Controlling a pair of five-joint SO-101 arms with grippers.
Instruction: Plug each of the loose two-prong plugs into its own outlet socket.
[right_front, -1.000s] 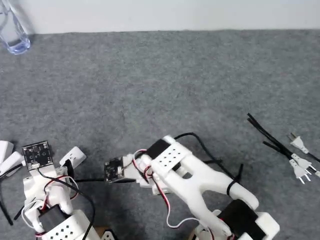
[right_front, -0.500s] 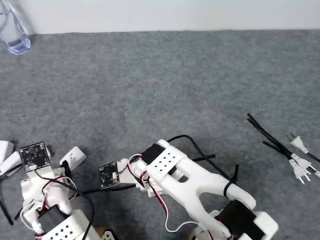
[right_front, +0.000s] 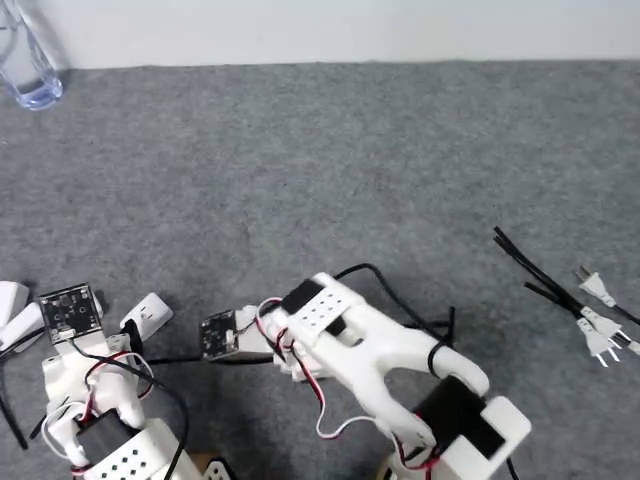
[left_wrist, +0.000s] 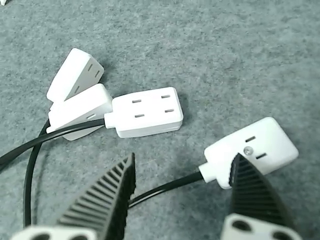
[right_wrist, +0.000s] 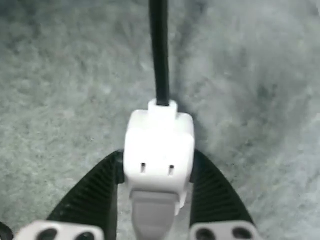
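Probably a robotics lab bench — grey felt-like mat (right_front: 330, 150), bare white wall (right_front: 350, 30) behind, a clear container (right_front: 28, 75).

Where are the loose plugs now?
In the high view the loose plugs lie at the table's right edge beside black cords, away from the outlet socket in the right gripper.

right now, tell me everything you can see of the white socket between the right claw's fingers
The white socket is a glossy, plastic-looking block with rounded corners and two narrow slots in its face. A black cord leaves the end away from the claw, over the grey mat. The right claw grips it, one ribbed dark finger pressed to each side.
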